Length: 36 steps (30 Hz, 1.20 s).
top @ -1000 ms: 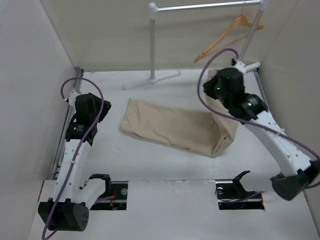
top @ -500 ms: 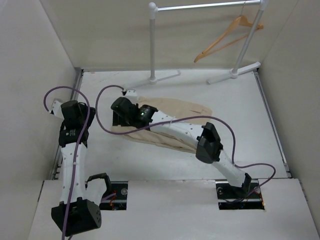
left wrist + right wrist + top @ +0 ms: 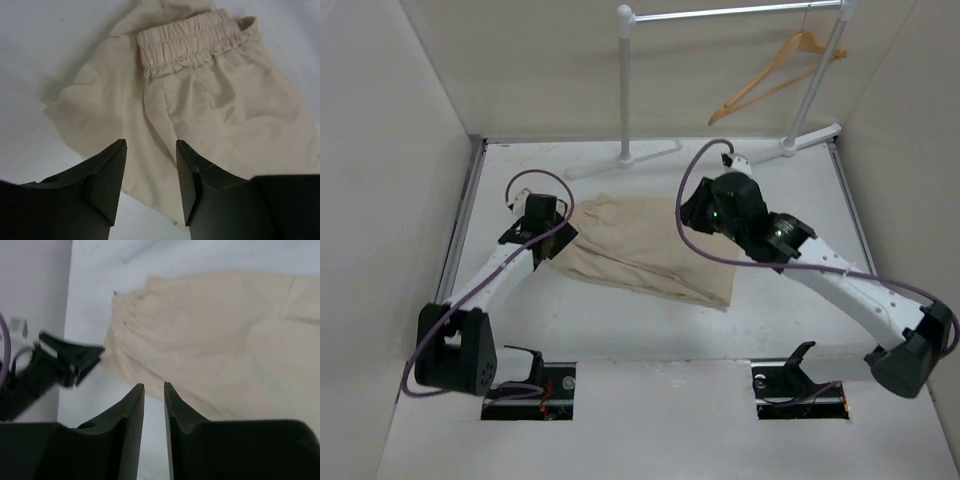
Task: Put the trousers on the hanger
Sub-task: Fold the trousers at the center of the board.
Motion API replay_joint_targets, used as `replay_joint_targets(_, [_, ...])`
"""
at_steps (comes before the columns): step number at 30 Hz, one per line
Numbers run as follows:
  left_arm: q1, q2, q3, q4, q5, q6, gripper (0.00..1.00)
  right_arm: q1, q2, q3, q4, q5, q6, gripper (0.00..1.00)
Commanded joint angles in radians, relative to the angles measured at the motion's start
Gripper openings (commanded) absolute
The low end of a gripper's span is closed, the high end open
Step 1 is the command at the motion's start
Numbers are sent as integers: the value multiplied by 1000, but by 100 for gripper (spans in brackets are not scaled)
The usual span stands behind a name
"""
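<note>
The soft, wrinkled beige trousers [image 3: 640, 245] lie on the white counter [image 3: 650, 330], well apart from the light wooden hanger [image 3: 770, 75]. Your left fingers [image 3: 116, 160] are spread over the waistband. Your right fingers [image 3: 136, 405] are nearly together and hold nothing. You're likely at the picking-up step, so pinch the waistband next.

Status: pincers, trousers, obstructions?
Left pincer open, empty, over beige cotton trousers, flat on table. Right pincer barely open, empty. Light-wood triangular hanger on white metal rail. Nothing blocking.

Soft, even overhead light fills all 3 views, and the table [image 3: 650, 330] shows bright white. Shadows under the arms [image 3: 840, 285] are faint. The right wrist view is blurred. In the left wrist view, the near fingers [image 3: 107, 185] look dark and unfocused.
</note>
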Motion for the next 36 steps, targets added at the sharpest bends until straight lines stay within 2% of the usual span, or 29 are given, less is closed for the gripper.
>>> replay_joint_targets(1, [-19, 113, 20, 134, -20, 12, 41, 26, -83, -234, 43, -77, 1, 30])
replay_joint_targets(8, [7, 302, 125, 221, 3, 15, 38, 10, -255, -503, 46, -106, 65, 49])
replay_joint_targets(21, [5, 366, 123, 287, 14, 10, 36, -8, -298, -626, 77, -141, 102, 51])
replay_joint_targets(22, [10, 382, 132, 287, 14, 10, 33, -13, -301, -629, 77, -144, 101, 51])
replay_joint_targets(25, [13, 406, 152, 289, 14, 5, 16, -45, -323, -644, 75, -152, 93, 54])
replay_joint_targets(27, [7, 376, 148, 293, 6, -4, 7, -79, -342, -666, 74, -154, 85, 55])
replay_joint_targets(29, [-1, 312, 140, 280, -17, -5, 4, -117, -368, -695, 74, -158, 82, 56])
replay_joint_targets(36, [-34, 34, 128, 203, -40, -24, 2, -269, -412, -788, 113, -229, 56, 69])
